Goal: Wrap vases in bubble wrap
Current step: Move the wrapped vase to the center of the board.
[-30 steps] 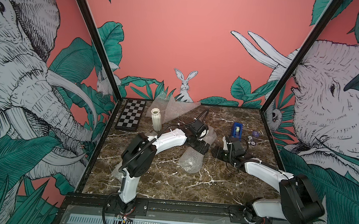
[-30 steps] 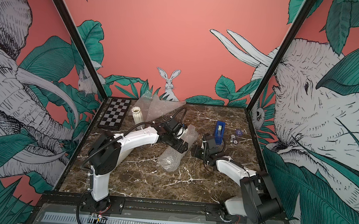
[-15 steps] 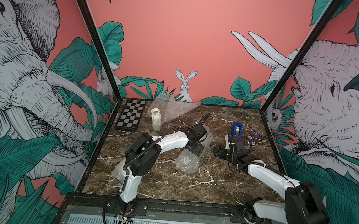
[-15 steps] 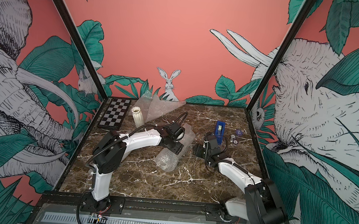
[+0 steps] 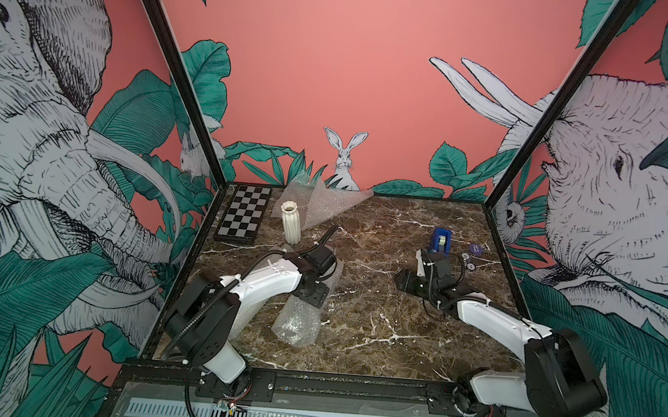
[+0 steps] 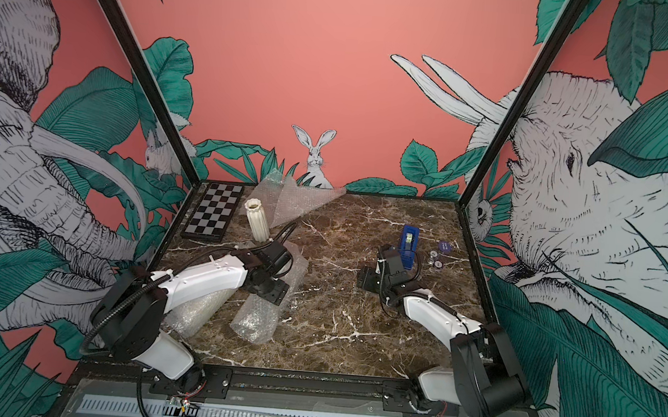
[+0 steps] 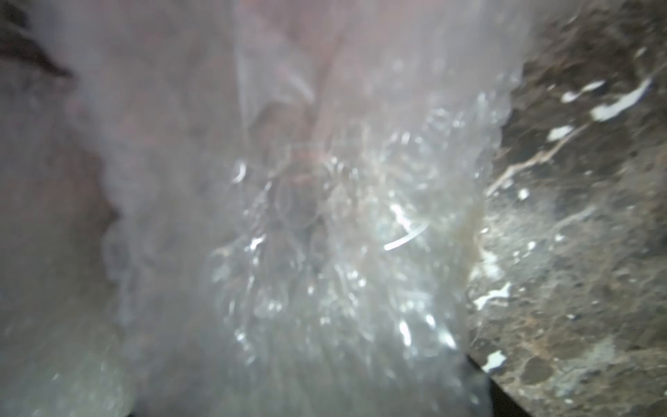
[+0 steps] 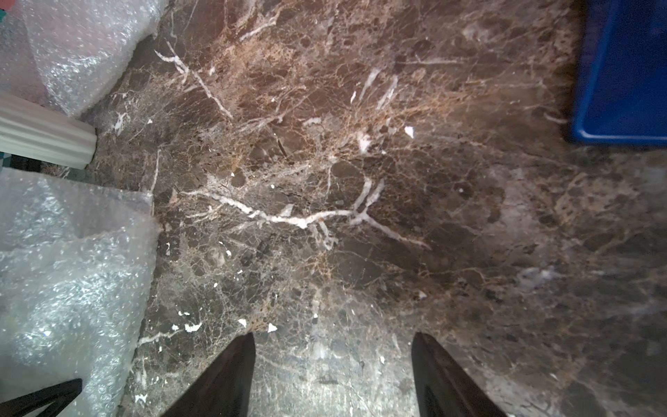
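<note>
bubble wrap (image 7: 325, 234) blurred at left wrist, blue dispenser (image 8: 624, 72) cropped

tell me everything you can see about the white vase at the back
The white vase is tall, narrow and matte, ceramic by its look, with vertical ribs and a scalloped open rim. It stands upright and unwrapped on the marble table, beside the chequered board, just in front of loose bubble wrap.

Left gripper (image 6: 272, 289) down on bubble-wrapped bundle (image 6: 255, 320) lying mid-table, jaw state unclear. Right gripper (image 6: 365, 278) low over bare marble table (image 6: 335, 338), near blue tape dispenser (image 6: 410, 239). White fluted vase (image 6: 258, 220) upright beside chequered board (image 6: 211, 211); loose bubble wrap sheets (image 6: 301, 199) behind vase.
</note>
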`<move>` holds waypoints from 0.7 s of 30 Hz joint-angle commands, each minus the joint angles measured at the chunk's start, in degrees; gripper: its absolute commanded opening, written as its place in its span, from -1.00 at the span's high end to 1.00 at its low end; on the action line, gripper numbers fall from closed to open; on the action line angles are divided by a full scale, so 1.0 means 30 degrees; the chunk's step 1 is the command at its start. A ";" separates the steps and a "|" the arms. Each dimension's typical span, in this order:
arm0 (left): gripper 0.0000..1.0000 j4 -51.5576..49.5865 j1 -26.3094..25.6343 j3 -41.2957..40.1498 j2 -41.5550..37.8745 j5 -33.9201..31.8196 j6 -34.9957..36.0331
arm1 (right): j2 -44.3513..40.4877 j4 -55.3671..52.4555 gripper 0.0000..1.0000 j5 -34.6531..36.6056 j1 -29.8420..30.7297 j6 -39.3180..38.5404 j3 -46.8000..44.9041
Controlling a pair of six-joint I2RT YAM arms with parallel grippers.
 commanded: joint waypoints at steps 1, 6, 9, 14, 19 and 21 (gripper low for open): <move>-0.36 -0.1573 0.0795 -0.0560 -0.1037 -0.1473 -0.0728 | 0.0342 0.0439 -0.42 -0.0316 0.0123 0.0139 0.0720; -0.52 -0.1383 0.1106 -0.0532 -0.2014 -0.2114 -0.0961 | 0.1013 0.0611 -0.40 -0.0291 0.0711 0.0169 0.1433; -0.67 -0.1146 0.1114 -0.0383 -0.2628 -0.1659 -0.1051 | 0.1595 0.0803 -0.40 -0.0166 0.1036 0.0199 0.1948; -0.88 -0.2616 0.1081 0.0698 -0.3667 0.0834 -0.1176 | 0.2724 0.1230 -0.36 -0.0190 0.1315 0.0081 0.3253; -0.98 -0.3607 0.1077 0.1055 -0.5310 0.0447 -0.1531 | 0.4476 0.1987 -0.36 -0.0458 0.1521 0.0380 0.5409; -0.99 -0.3812 0.1099 0.1520 -0.6377 0.0185 -0.1579 | 0.5600 0.2090 -0.36 -0.0552 0.1684 0.0491 0.6692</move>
